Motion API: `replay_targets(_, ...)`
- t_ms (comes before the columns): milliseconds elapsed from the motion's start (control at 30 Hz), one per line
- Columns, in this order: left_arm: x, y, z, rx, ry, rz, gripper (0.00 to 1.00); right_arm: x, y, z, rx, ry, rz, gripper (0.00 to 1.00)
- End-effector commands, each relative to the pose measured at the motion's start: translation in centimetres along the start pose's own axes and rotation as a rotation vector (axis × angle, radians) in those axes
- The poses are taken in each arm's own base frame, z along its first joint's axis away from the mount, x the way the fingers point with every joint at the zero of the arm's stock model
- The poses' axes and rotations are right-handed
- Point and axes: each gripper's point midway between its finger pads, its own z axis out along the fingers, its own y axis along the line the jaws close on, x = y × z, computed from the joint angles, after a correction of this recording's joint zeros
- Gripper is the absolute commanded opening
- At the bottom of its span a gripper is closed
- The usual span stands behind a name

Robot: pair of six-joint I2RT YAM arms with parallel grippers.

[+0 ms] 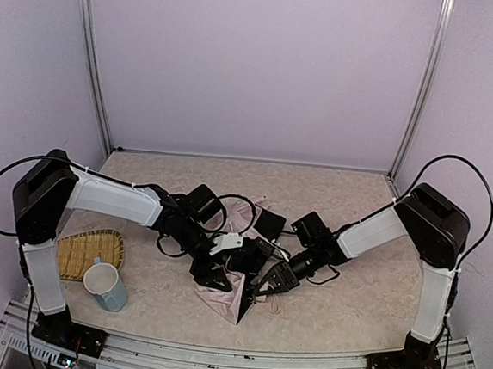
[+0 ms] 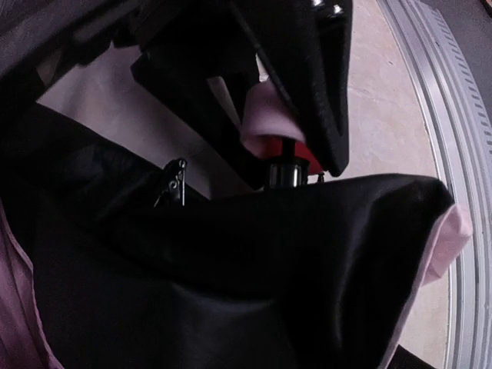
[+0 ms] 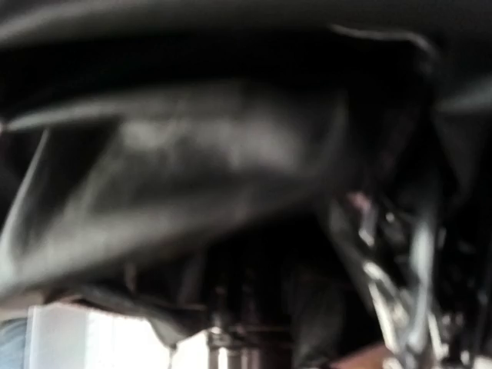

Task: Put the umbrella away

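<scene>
The umbrella (image 1: 226, 300) lies between both arms, long axis near-to-far; the left end effector (image 1: 211, 274) is still open, closing on its pink handle; the right end effector (image 1: 270, 280) presses against fabric, opening impossible to tell

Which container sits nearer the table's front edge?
The pale blue cup, standing upright; the flat woven tray lies behind it, farther from the edge.

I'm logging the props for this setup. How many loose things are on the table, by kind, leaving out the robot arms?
umbrella: 1
woven tray: 1
mug: 1
Total: 3
</scene>
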Motion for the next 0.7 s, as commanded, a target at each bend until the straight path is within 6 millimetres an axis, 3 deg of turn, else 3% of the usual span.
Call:
replay_targets(0,2.5,-0.3,0.6,0.106,0.075,-0.23,0.68,-1.5,-0.1,-1.4,0.142,-0.098,0.057,0.43)
replay_targets(33,2.8,-0.2,0.8,0.119,0.088,-0.259,0.65,-1.8,0.0,-1.9,0.171,-0.117,0.046,0.46)
replay_targets(167,3.1,0.5,0.8,0.188,0.078,-0.355,0.56,-2.8,0.7,-4.1,0.321,-0.178,-0.015,0.75)
replay_targets(233,3.3,0.7,0.8,0.213,0.075,-0.387,0.53,-3.6,0.4,-5.7,0.453,-0.206,-0.059,0.8)
replay_targets(333,3.4,1.1,1.0,0.24,0.078,-0.428,0.51,-4.6,1.4,-7.0,0.672,-0.216,-0.238,0.81)
replay_targets(400,3.6,1.3,1.1,0.258,0.08,-0.454,0.48,-5.0,3.8,-5.9,0.776,-0.191,-0.463,0.81)
replay_targets(533,3.8,1.5,1.1,0.288,0.074,-0.497,0.47,-4.2,7.8,-1.6,0.876,-0.065,-0.92,0.86)
replay_targets(600,3.8,1.6,1.2,0.292,0.075,-0.505,0.47,-3.9,7.9,0.4,0.91,0.028,-1.055,0.89)
replay_targets(667,3.9,1.7,1.1,0.297,0.074,-0.514,0.47,-2.8,6.2,2.7,0.929,0.167,-1.102,0.91)
